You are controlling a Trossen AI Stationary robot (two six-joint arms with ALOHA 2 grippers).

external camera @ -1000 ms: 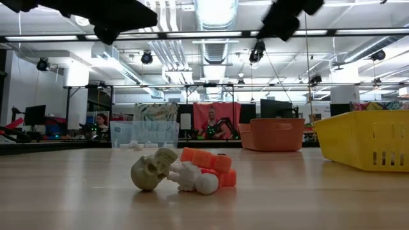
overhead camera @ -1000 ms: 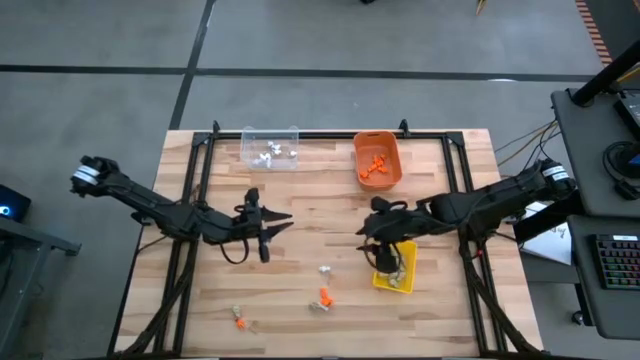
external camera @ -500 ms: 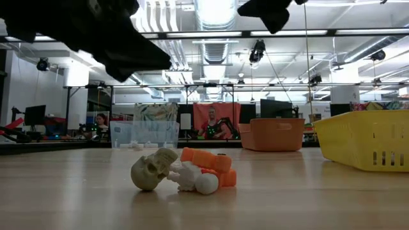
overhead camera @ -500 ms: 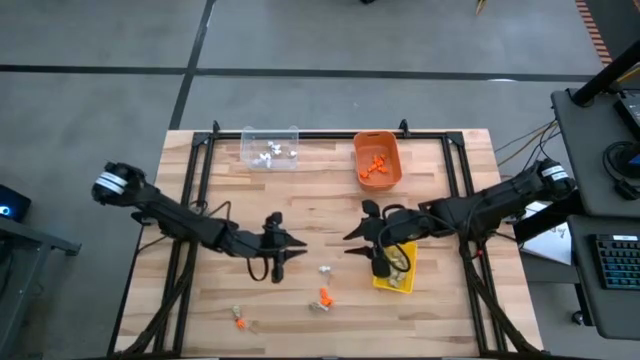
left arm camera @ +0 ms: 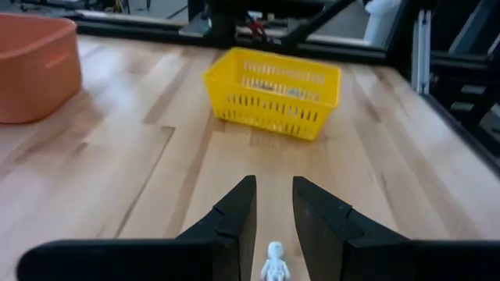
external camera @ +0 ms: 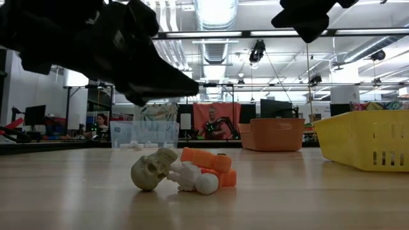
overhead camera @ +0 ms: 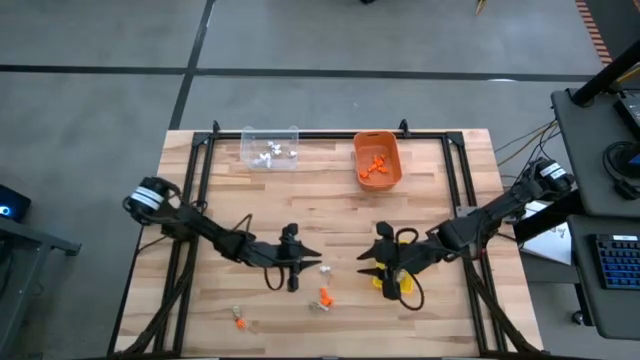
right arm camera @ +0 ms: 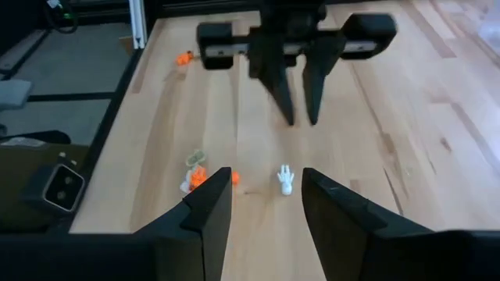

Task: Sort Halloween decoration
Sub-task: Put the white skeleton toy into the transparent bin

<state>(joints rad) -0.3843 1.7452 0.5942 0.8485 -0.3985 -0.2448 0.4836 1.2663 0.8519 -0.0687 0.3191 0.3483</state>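
Left hand (overhead camera: 312, 263) with fingers apart just beside a white skeleton trinket (left arm camera: 274, 263) mid-tabletop (overhead camera: 330, 205), right hand (overhead camera: 365, 272) fingers apart, empty, beside the yellow bin (left arm camera: 273, 91).

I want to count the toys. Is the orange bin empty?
Not empty. The orange bin at the table's far edge holds several small orange trinkets, seen from above.
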